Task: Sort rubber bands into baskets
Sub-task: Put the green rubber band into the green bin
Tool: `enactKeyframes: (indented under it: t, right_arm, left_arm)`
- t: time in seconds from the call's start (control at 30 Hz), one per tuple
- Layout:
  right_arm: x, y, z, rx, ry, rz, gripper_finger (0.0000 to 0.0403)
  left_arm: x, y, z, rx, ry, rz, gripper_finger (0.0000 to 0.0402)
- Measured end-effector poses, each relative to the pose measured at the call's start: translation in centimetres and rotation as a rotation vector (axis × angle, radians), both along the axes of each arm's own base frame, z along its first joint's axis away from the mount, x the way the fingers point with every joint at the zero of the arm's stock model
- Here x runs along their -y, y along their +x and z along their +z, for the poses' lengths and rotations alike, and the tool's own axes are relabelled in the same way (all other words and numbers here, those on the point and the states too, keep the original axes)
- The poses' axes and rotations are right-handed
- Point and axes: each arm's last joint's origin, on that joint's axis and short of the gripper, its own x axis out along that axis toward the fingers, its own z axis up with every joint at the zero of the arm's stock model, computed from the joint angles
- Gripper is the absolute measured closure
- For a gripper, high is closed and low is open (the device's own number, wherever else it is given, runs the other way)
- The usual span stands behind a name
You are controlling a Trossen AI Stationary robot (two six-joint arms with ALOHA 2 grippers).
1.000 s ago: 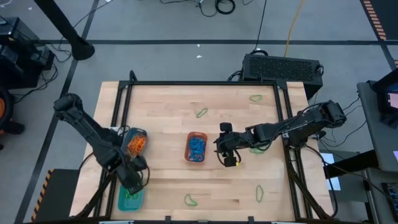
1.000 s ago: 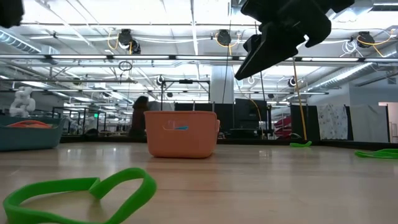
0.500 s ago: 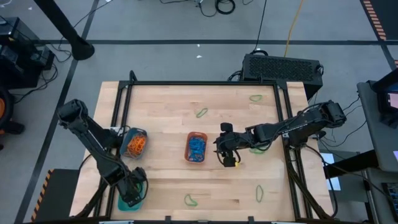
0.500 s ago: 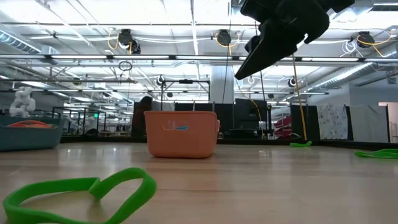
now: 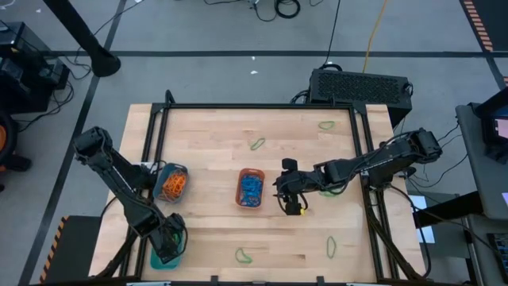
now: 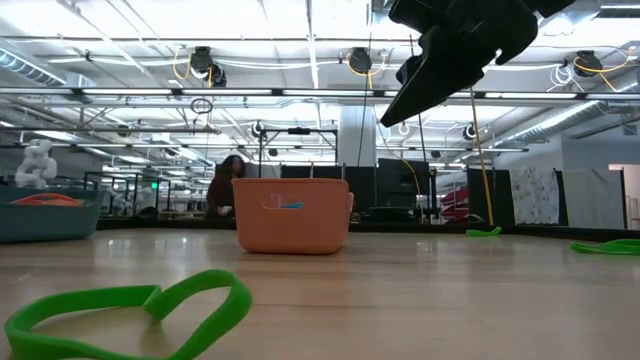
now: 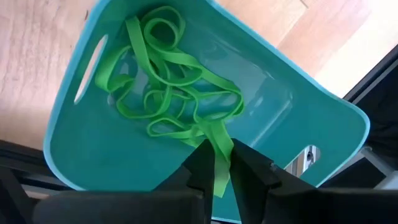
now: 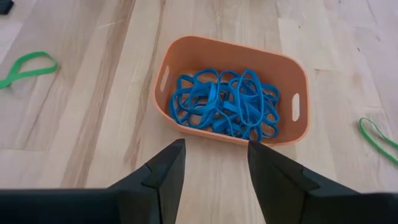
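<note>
Over on the left, the left end effector point(image 7: 217, 167) hangs above the teal basket point(image 7: 323, 130), which sits at the surface's point(image 5: 206, 143) near-left corner. Its fingers point(image 7: 200, 165) are only slightly parted, and a green band point(image 7: 219, 163) runs lengthwise between them, trailing down to the green tangle point(image 7: 171, 99) heaped toward one end of the basket; whether they actually pinch it, I cannot tell. Just beyond sits the blue basket point(image 5: 171, 182), full of orange bands. Mid-surface, the orange basket point(image 8: 231, 91) holds blue bands point(image 8: 224, 102), its long axis running front to back. The right end effector point(image 8: 212, 163) hovers just to that basket's right, fingers spread and carrying nothing. Loose green loops point(image 5: 257, 144) lie scattered on open wood, with one up close in the low view point(image 6: 130, 305), and another near the front edge point(image 5: 243, 256).
</note>
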Motion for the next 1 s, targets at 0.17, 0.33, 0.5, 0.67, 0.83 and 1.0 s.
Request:
enactKeyframes:
  t: [0.17,0.33,0.5,0.67,0.83,1.0]
  right_arm:
    - [0.0,0.0,0.0,0.0,0.0,-0.001,0.0236]
    - [0.0,0.0,0.0,-0.001,0.0,-0.001,0.0236]
    - [0.0,0.0,0.0,-0.001,-0.001,-0.001,0.0236]
    - [0.0,0.0,0.0,-0.001,-0.001,0.0,0.0236]
    - [0.0,0.0,0.0,-0.002,0.006,-0.007,0.0236]
    - [0.0,-0.1,-0.1,-0.013,0.009,-0.014,0.0236]
  left_arm:
    - [0.0,0.0,0.0,-0.002,0.001,0.005,0.0346]
    - [0.0,0.0,0.0,-0.001,0.002,0.0,0.0315]
    - [-0.1,0.1,0.0,0.0,0.001,0.003,0.0274]
    - [-0.3,0.4,0.1,-0.067,-0.054,0.007,0.0259]
    - [-1.2,1.3,0.3,-0.04,-0.079,-0.013,0.0258]
    - [-2.6,2.5,1.0,0.023,-0.107,-0.021,0.0258]
